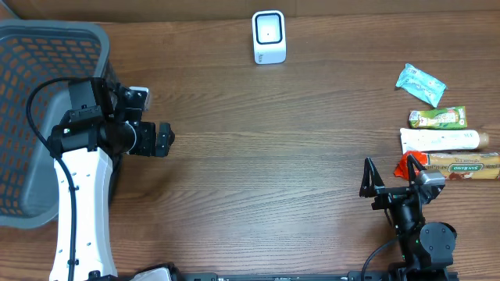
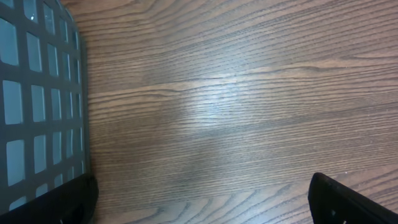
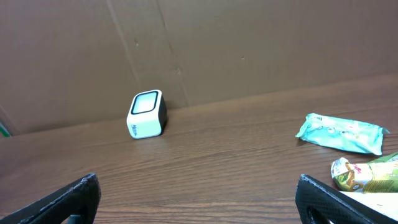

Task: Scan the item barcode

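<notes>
The white barcode scanner [image 1: 269, 37] stands at the table's far edge, and the right wrist view also shows the scanner [image 3: 147, 114]. The items lie in a column at the right: a teal packet [image 1: 420, 83], a green packet [image 1: 437, 118], a white tube [image 1: 439, 140] and a tan packet with a red end [image 1: 407, 165]. My right gripper [image 1: 391, 176] stands open just left of the tan packet's red end, holding nothing. My left gripper [image 1: 165, 139] hangs open beside the basket, also with nothing in it. The right wrist view shows the teal packet [image 3: 339, 132] and the green packet [image 3: 364, 174].
A grey mesh basket [image 1: 43, 47] fills the left end of the table, and its wall [image 2: 37, 93] runs down the left of the left wrist view. A brown cardboard wall [image 3: 249, 43] backs the table behind the scanner.
</notes>
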{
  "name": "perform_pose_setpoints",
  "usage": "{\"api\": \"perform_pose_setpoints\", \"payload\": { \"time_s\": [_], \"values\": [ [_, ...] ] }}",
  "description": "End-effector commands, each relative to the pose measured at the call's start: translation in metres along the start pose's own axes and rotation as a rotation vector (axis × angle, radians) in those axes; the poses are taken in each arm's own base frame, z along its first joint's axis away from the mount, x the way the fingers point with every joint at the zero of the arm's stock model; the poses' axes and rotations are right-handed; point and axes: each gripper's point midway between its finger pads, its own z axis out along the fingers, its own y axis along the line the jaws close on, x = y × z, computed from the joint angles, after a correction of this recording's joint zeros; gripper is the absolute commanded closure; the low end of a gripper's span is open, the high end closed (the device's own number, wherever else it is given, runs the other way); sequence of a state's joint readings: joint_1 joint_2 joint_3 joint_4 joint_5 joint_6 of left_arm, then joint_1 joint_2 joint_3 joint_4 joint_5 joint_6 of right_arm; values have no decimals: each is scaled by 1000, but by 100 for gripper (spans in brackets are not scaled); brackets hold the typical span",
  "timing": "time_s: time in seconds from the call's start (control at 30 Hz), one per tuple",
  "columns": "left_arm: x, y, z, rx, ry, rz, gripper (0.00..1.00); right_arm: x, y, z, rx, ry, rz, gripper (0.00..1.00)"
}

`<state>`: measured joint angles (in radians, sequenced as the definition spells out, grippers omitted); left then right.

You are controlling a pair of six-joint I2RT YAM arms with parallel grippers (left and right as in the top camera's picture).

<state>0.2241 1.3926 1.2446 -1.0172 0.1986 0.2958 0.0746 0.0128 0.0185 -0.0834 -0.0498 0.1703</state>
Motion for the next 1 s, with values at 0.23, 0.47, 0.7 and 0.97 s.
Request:
{"api": "perform_pose_setpoints", "payload": {
  "time_s": [0.23,0.47,0.7,0.97],
  "values": [
    [-5,-1,-2,5,-14,23,1,3,3,0,-19,3,-8,0],
    [-6,-1,-3,5,-14,23,0,3,3,0,-19,3,-8,0],
    [-6,-1,-3,5,-14,23,0,3,3,0,-19,3,-8,0],
    [-8,-3,-16,-8,-57,32,0,3,3,0,-19,3,-8,0]
  ]
}}
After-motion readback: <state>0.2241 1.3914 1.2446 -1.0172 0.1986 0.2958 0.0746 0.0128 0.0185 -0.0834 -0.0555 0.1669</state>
